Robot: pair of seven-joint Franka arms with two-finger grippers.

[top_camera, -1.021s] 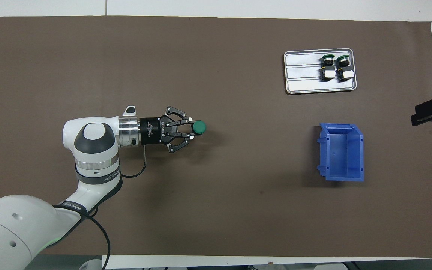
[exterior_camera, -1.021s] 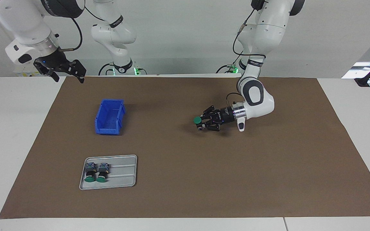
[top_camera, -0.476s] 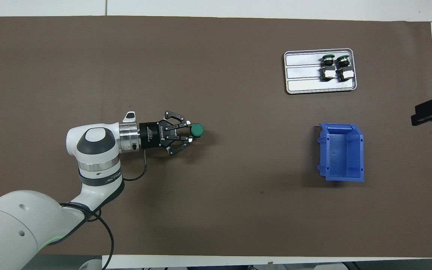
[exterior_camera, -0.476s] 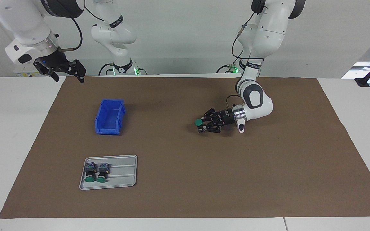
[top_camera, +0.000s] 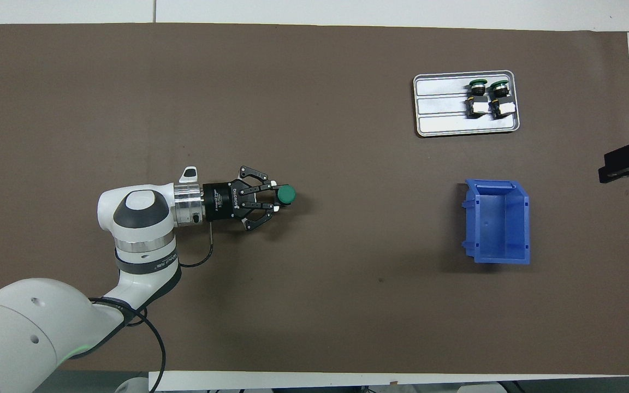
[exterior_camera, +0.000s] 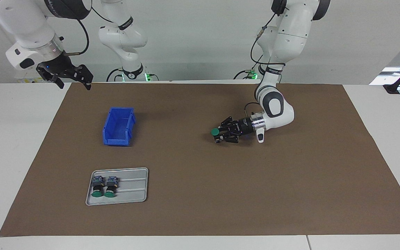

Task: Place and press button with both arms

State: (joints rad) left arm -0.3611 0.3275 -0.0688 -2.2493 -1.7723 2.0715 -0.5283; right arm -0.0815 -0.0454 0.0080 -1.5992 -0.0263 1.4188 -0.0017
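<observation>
1. Right now the left arm (exterior_camera: pixel 276 52) drops from its base at the robots' edge, bends sharply at the wrist and lies almost level, low over the brown mat (top_camera: pixel 347 305).
2. Its left gripper (exterior_camera: pixel 218 136) points sideways toward the right arm's end of the table, fingers drawn in narrow around the button (exterior_camera: pixel 215 132), whose green cap juts out past the fingertips (the blocky body is mostly hidden between them).
3. Seen from overhead, that button (top_camera: pixel 286 194) sits near the middle of the mat, at about nine o'clock from the blue bin (top_camera: pixel 497 221) and well apart from it; from the facing view I cannot tell whether it touches the mat or hangs just above it.
4. The right arm (exterior_camera: pixel 30 31) waits, folded up high at its own corner, with the right gripper (exterior_camera: pixel 71 81) tilted down over the table's edge, fingers spread wide and holding nothing.
5. At twelve o'clock from the bin in the overhead view, farther from the robots, a grey tray (top_camera: pixel 440 117) holds two more buttons (top_camera: pixel 488 98) side by side, lying down at the end of the tray toward the right arm, caps pointing away from the robots.
</observation>
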